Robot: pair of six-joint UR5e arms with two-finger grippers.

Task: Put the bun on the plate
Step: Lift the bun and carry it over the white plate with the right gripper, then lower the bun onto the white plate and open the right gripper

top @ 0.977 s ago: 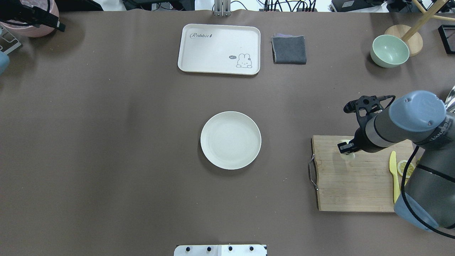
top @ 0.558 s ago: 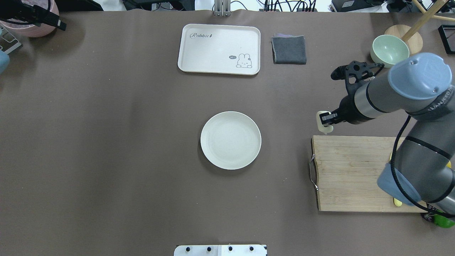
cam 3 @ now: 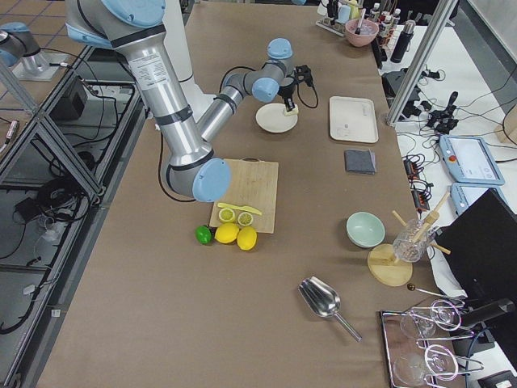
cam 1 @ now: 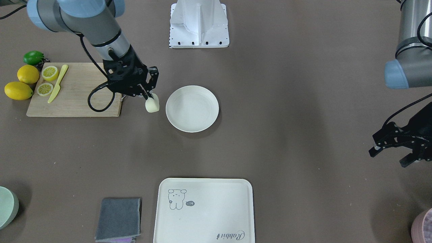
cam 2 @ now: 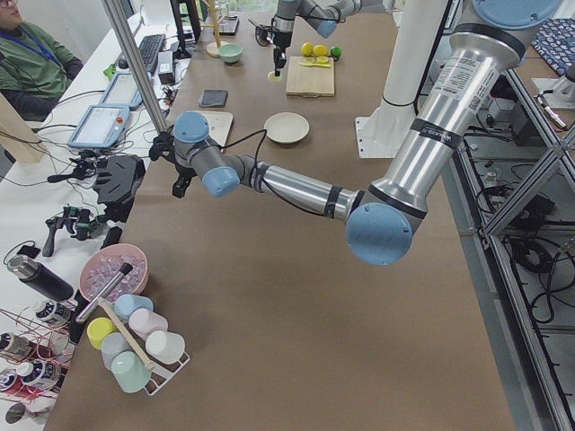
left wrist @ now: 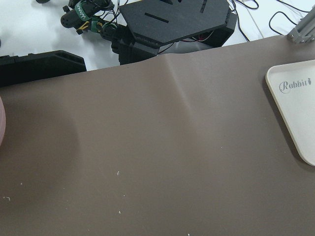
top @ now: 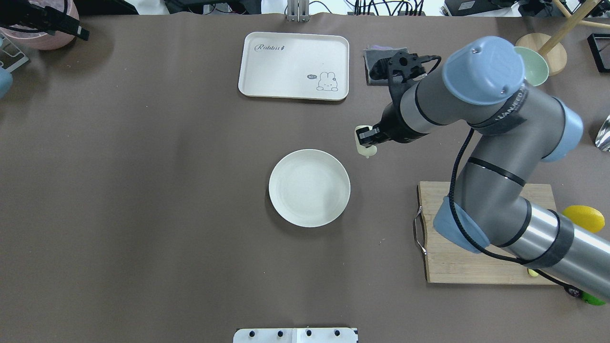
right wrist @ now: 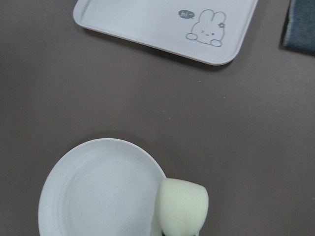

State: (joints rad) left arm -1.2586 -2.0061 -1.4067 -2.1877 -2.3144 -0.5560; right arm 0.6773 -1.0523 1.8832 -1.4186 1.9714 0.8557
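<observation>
Now my right claw (cam 1: 151,98), pinching the bun (cam 1: 152,106), has left the cutting board (cam 1: 74,89) behind it; the plate (cam 1: 192,108) lies just beside it, so I reckon moving over it and lowering remain

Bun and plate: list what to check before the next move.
1. Grip: the right gripper holds the bun: ok.
2. Position: the bun is above the plate: not ok, it is beside the rim.
3. The plate is empty: ok.
4. The gap between bun and plate is free: ok.
5. The left gripper is far from the plate: ok.
</observation>
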